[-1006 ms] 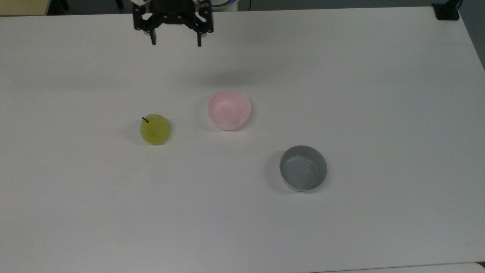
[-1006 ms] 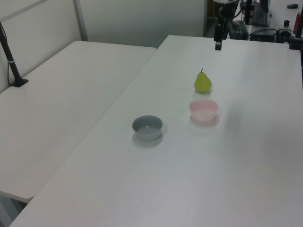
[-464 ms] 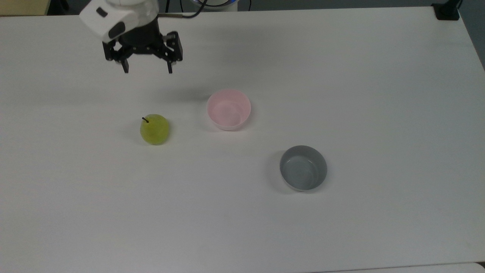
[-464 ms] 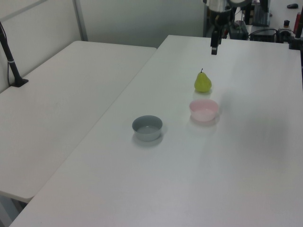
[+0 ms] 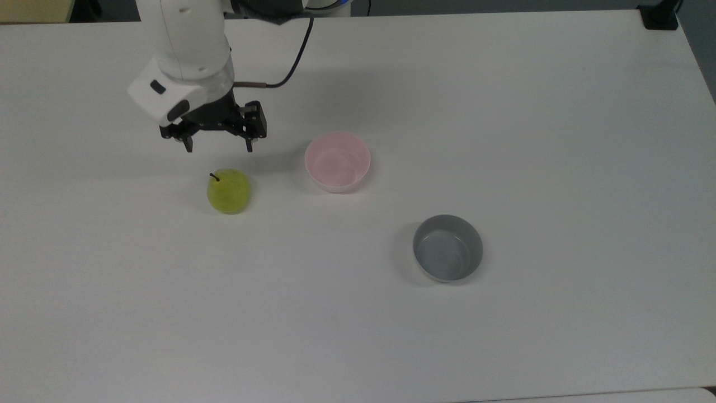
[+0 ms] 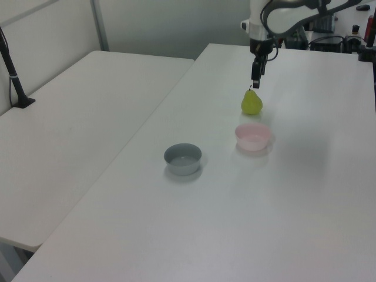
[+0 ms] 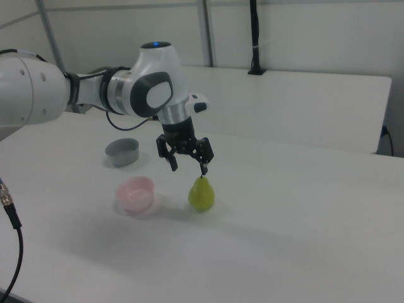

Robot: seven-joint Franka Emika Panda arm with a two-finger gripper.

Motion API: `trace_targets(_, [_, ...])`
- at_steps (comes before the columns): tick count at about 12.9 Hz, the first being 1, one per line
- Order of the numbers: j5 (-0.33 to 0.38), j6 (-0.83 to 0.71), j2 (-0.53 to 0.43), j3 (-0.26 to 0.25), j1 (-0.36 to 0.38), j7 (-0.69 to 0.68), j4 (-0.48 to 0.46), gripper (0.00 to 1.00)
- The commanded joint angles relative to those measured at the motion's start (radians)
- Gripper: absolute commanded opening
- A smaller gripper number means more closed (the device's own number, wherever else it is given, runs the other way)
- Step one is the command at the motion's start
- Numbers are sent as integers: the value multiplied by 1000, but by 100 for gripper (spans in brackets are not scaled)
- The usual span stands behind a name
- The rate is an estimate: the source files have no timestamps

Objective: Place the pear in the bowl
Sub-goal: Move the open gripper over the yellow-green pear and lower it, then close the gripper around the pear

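The hand [image 5: 218, 148] is seen hanging above the worktop [image 5: 503, 112] with its two fingers spread wide and nothing between them. Just below it, and a little off toward the top view's lower edge, the pear [image 5: 227, 191] stands upright on the worktop with its dark stem up; in the right view one fingertip sits almost at the stem, yet no contact can be made out. The step in hand is judged to be the approach before the grasp, since the pear is not yet held. Beyond the pear, to the top view's right of the hand, the pale pink bowl [image 5: 337, 161] is set empty, near the pear but not touching it. Farther off the same way, a grey bowl [image 5: 447, 247] is found, well apart. Next, the hand would need to be centred over the pear, lowered around its body and closed.
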Motion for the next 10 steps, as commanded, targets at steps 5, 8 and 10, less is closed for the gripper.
trace_targets(5, [-35, 171, 119, -4, 5, -21, -8, 100])
trace_targets(8, [-33, 200, 143, -4, 5, -18, -8, 73])
trace_targets(10, [-33, 200, 142, -4, 4, -24, -8, 48])
